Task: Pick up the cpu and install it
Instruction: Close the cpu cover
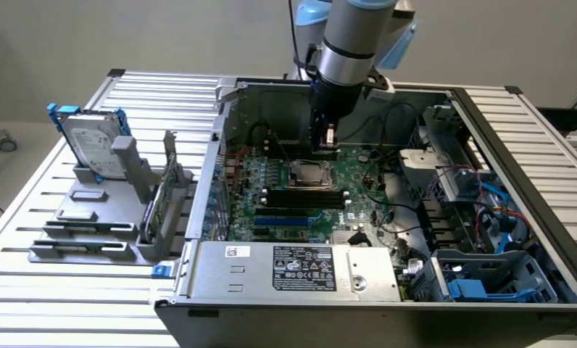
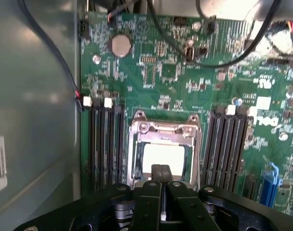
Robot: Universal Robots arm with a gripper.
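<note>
**Robot arm and hand: external appearance**

The arm (image 1: pixel 351 32) is a smooth silver-grey cylinder. It is ringed by a black band (image 1: pixel 339 52) and flanked by light blue joint caps (image 1: pixel 401 40). A thin dark cable (image 1: pixel 293 36) runs alongside it. Below the band, the wrist section (image 1: pixel 329 98) is matte black and boxy. The hand (image 1: pixel 328 143) is black. In the wrist view its slim fingers (image 2: pixel 155 192) rise from a broad black mounting plate (image 2: pixel 233 207) that carries silver screws (image 2: pixel 206 189).

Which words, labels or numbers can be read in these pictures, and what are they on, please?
"DELL": white print on the green motherboard.
Too small to read: black label on the silver power supply box.
Too small to read: label on the silver hard drive.
</note>
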